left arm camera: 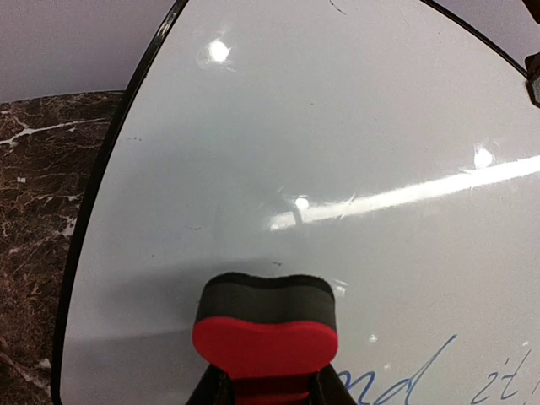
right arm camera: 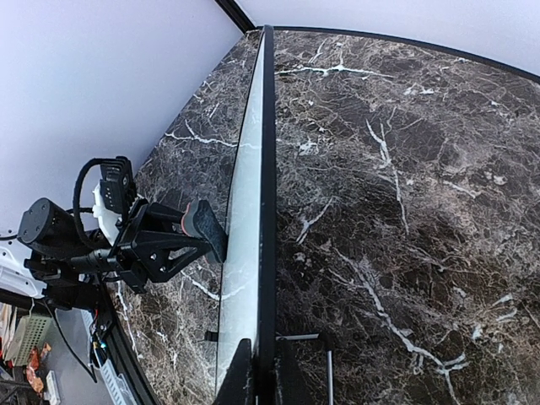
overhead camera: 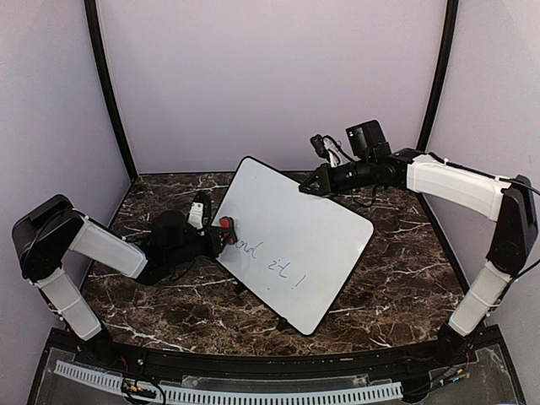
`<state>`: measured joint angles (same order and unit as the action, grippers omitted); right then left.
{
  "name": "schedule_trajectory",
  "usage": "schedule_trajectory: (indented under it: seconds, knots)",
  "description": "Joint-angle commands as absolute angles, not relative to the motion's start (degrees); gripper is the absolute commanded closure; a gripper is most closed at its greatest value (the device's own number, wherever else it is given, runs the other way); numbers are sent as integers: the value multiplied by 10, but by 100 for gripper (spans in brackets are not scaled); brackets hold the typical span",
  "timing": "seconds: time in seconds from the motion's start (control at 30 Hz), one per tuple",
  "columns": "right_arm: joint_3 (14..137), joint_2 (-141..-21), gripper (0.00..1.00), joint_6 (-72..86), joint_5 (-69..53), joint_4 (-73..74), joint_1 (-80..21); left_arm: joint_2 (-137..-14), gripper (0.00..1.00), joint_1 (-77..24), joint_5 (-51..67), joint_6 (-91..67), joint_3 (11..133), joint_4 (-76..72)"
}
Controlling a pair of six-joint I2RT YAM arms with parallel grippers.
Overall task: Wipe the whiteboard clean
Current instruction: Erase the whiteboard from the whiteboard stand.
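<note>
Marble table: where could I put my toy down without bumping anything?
The dark marble table is bare right of the tilted white whiteboard, and along the back wall. It is crowded on the left, where the left end effector presses the red eraser block against the board.

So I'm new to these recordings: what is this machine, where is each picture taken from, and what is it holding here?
These are two robot arms bolted at the near edge of a marble table. The wide picture looks down from above and behind them; the other two come from cameras on each wrist. The right claw grips the top edge of the whiteboard, propping it tilted; its wrist view looks along that edge. The left claw holds a red eraser with a dark pad, pressed against the board's face. The upper part of the board looks wiped; the writing "nd it!" remains lower down.
</note>
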<state>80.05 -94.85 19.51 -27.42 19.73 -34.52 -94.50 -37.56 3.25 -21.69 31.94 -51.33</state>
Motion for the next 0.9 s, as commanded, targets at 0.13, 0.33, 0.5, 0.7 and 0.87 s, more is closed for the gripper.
schedule_trajectory:
  seconds: [0.13, 0.33, 0.5, 0.7, 0.87]
  knots:
    - [784, -976, 100, 143, -311, 240, -372, -937, 100, -387, 9, -214, 318, -485]
    - [781, -970, 100, 144, -309, 241, -372, -962, 100, -378, -30, -196, 414, -439]
    - [779, -969, 100, 144, -310, 240, -372, -975, 100, -377, -27, -202, 430, -439]
    - [777, -973, 100, 143, -312, 236, -372, -964, 100, -380, -16, -221, 369, -462]
    - [782, -980, 100, 143, -315, 234, -372, -944, 100, -385, -22, -227, 312, -467]
